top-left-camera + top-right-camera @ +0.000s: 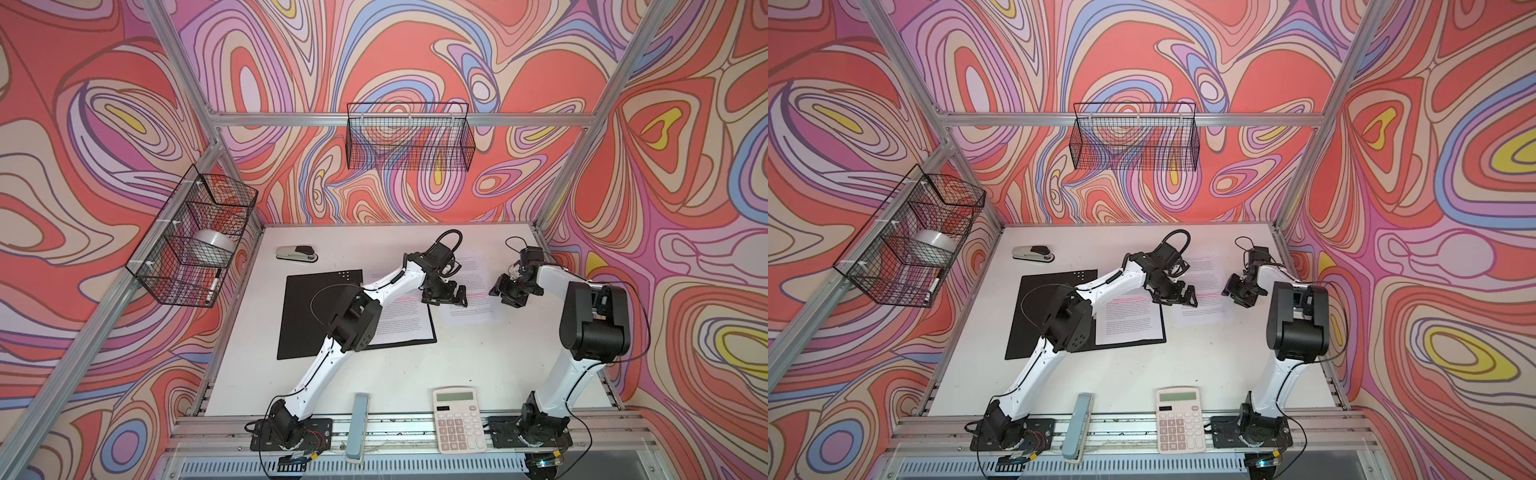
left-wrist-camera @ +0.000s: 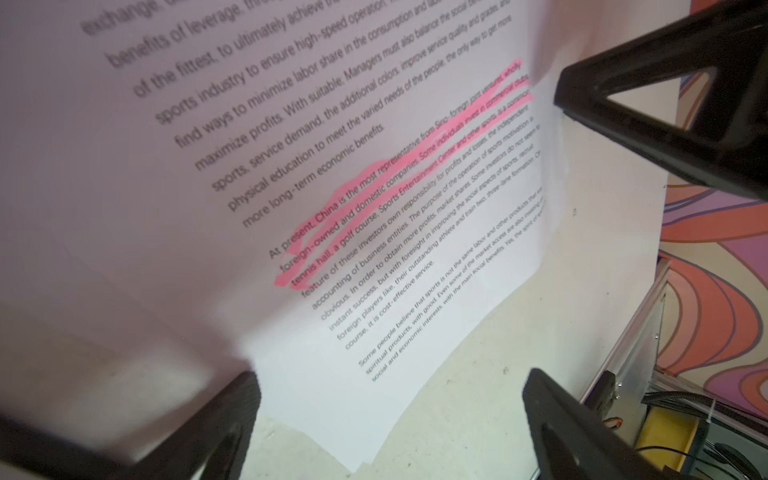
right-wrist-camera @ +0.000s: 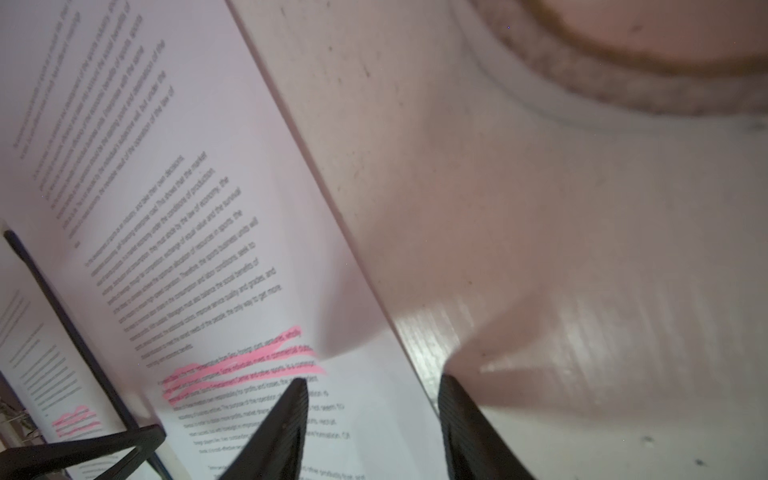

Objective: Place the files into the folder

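Open flat on the white table (image 1: 415, 365), left of centre, black inside up: the folder (image 1: 307, 316), with a printed sheet (image 1: 403, 324) lying in its right half. Just right of it, flat on the table, the files (image 1: 478, 307) (left edge against the folder's right edge or only near it, cannot tell). Low over that left margin, the left gripper (image 1: 446, 300), jaws spread wide, clamped on nothing. At the stack's right edge, the right gripper (image 1: 505, 291), jaws apart, gripping nothing. Bare tabletop from the folder's near edge down to the calculator (image 1: 457, 419); stapler (image 1: 297, 253) well apart, far left.

Right wrist view only: one fingertip (image 3: 299, 386) over the paper, its mate over the table, paper edge running between them. Left wrist view only: more than one sheet edge at the stack's corner, and pink lines (image 2: 395, 178) with readable text.
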{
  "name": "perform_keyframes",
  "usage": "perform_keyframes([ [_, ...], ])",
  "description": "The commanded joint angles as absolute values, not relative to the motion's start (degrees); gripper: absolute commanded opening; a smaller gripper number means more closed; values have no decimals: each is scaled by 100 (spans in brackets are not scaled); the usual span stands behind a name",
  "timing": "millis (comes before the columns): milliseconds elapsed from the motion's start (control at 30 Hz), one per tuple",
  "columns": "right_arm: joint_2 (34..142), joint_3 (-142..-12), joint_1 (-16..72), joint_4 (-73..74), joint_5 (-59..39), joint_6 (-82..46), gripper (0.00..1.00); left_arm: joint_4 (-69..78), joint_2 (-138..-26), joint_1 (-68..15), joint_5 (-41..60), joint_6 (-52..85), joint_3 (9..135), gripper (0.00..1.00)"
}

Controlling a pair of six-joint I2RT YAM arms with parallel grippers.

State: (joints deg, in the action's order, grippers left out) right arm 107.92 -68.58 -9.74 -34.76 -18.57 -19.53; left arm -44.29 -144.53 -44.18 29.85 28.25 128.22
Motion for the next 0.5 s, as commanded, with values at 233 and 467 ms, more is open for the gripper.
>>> perform_keyframes([
  [233,10644,-6419,-923,-3874,-2815,-1975,54,-4462,-14950,-4504,3346,2879,12915,100],
  [467,10458,-6320,-879,-3898,-2995,-1975,53,-4387,-14933,-4518,3549,2875,12915,100],
])
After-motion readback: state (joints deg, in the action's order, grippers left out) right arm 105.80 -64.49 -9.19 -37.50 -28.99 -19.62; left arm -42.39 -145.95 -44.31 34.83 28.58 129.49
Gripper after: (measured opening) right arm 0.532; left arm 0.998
